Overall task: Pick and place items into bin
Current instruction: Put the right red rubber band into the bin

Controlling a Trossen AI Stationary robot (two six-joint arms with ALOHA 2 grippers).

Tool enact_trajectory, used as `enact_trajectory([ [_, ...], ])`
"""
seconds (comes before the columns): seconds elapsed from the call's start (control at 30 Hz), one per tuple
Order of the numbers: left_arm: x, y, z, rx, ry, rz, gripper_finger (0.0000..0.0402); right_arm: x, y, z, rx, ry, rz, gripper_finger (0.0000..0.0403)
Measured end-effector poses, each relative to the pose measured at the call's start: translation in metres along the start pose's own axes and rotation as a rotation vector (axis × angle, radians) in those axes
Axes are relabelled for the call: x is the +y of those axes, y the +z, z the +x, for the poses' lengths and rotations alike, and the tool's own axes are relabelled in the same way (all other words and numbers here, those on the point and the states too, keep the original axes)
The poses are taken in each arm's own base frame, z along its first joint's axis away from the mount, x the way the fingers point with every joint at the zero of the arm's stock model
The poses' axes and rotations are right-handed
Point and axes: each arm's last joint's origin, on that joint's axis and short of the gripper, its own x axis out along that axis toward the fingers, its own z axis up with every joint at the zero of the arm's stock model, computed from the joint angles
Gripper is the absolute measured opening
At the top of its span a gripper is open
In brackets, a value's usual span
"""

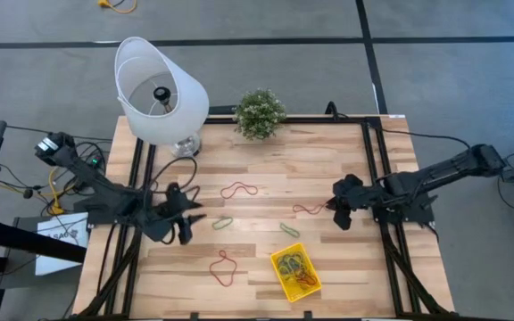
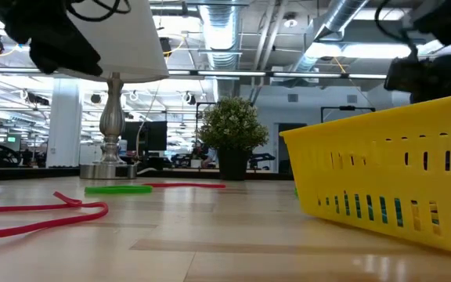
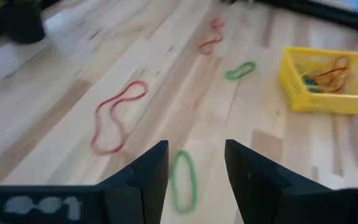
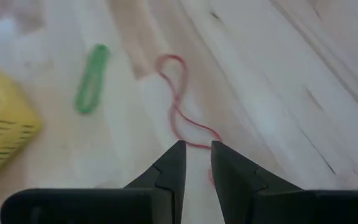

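Note:
The yellow bin (image 1: 294, 272) sits near the table's near edge with several loops inside; it also shows as the bin (image 3: 328, 81) and the bin (image 2: 398, 180). Loose on the wood lie three red loops (image 1: 238, 189), (image 1: 224, 267), (image 1: 310, 209) and two green loops (image 1: 222, 223), (image 1: 290, 230). My left gripper (image 3: 196, 158) is open above the table, with a green loop (image 3: 182, 180) just ahead between its fingers. My right gripper (image 4: 196, 152) is open by a narrow gap; the near end of a red loop (image 4: 182, 106) lies right before its fingertips.
A white lampshade on a silver base (image 1: 161, 89) and a small potted plant (image 1: 259, 113) stand at the far edge. Black frame rails (image 1: 373, 169) run along both sides of the table. Bare wood lies between the loops in the middle.

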Motion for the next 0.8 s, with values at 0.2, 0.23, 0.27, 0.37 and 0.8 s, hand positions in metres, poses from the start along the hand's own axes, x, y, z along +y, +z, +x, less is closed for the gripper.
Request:
enact_trajectory([
  [0.2, 0.004, -0.017, 0.011, -0.065, -0.011, -0.020, 0.0148, -0.003, 0.001, 0.016, 0.056, -0.068, -0.010, 0.0069],
  [0.23, 0.005, -0.018, 0.012, -0.062, -0.007, -0.024, 0.0148, -0.003, 0.001, 0.019, 0.069, -0.077, -0.012, 0.0069],
  [0.27, 0.005, -0.019, 0.012, -0.060, -0.005, -0.029, 0.0148, -0.003, 0.000, 0.023, 0.082, -0.088, -0.013, 0.0069],
  [0.37, 0.005, -0.019, 0.012, -0.061, -0.006, -0.044, 0.0148, -0.001, 0.001, 0.034, 0.095, -0.098, -0.012, 0.0069],
  [0.8, 0.005, -0.019, 0.012, -0.061, -0.007, -0.066, 0.0148, 0.000, -0.003, 0.067, 0.148, -0.185, 0.050, 0.0066],
])
